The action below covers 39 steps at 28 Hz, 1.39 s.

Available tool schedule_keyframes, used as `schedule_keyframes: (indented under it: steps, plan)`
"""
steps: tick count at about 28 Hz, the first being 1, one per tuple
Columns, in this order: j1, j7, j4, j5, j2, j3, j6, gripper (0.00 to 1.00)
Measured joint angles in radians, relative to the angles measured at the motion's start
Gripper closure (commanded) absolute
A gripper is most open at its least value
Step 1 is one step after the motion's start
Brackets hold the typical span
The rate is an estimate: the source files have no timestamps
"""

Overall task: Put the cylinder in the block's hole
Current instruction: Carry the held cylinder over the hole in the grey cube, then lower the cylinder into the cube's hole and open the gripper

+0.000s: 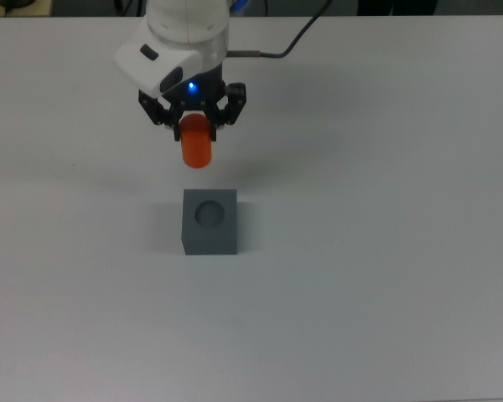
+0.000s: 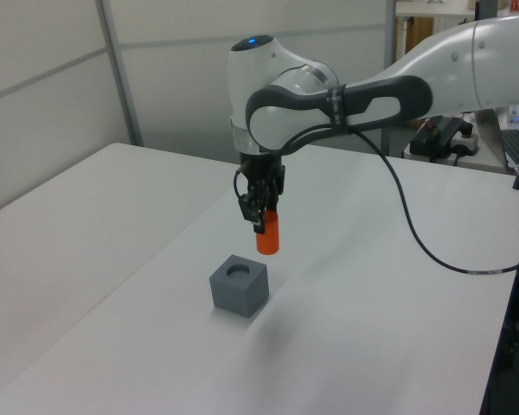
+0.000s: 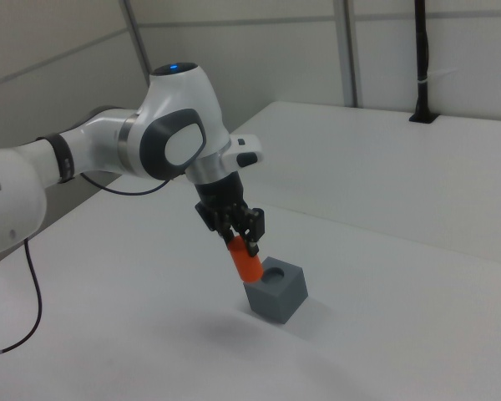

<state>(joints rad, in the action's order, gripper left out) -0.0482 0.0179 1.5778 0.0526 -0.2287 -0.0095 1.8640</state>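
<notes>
From the top view, the gripper (image 1: pixel 193 126) hangs over the white table (image 1: pixel 386 251) with its two black fingers (image 1: pixel 161 111) closed on the upper end of the orange-red cylinder (image 1: pixel 196 148), whose rounded lower end points down toward the table. The dark grey block (image 1: pixel 210 222) sits on the table below the cylinder in the top view, apart from it, with a strip of bare table between them. Its round hole (image 1: pixel 210 214) faces up and holds nothing. A blue light (image 1: pixel 191 85) glows on the white gripper housing, and a black cable (image 1: pixel 293 42) runs off toward the top view's upper edge.

Seen from the left view, the cylinder (image 2: pixel 267 234) hangs roughly upright in the air, clear of the table (image 2: pixel 95 259), held at its top by the gripper (image 2: pixel 258 216). The block (image 2: pixel 240 285) rests on the table lower down and toward the left view's left of the cylinder; the two do not touch. The white arm (image 2: pixel 398 73) reaches in from the left view's right, with a black cable (image 2: pixel 415 233) looping down beside it.

On the right view, the cylinder (image 3: pixel 248 263) is tilted, its lower end just beside the block's (image 3: pixel 276 291) top edge as that camera sees it, though the other views show it raised and apart. The gripper (image 3: pixel 238 236) clamps its upper part. The hole (image 3: pixel 275 272) is open on the block's top face.
</notes>
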Motion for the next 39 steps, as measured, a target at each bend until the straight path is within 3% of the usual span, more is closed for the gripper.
schedule_keyframes:
  steps: [6,15,31,34,37,39]
  plan:
    - [-0.001,0.032,-0.091,0.0,-0.103,0.005,0.002,0.97]
    - [-0.01,0.067,-0.142,0.0,-0.193,0.009,0.078,0.97]
    - [-0.01,0.069,-0.161,0.0,-0.225,0.009,0.078,0.97]
    - [-0.01,0.069,-0.161,0.0,-0.226,0.009,0.078,0.91]
    - [-0.01,0.069,-0.161,0.0,-0.226,0.009,0.078,0.8]
    - [-0.01,0.069,-0.161,0.0,-0.227,0.009,0.077,0.79]
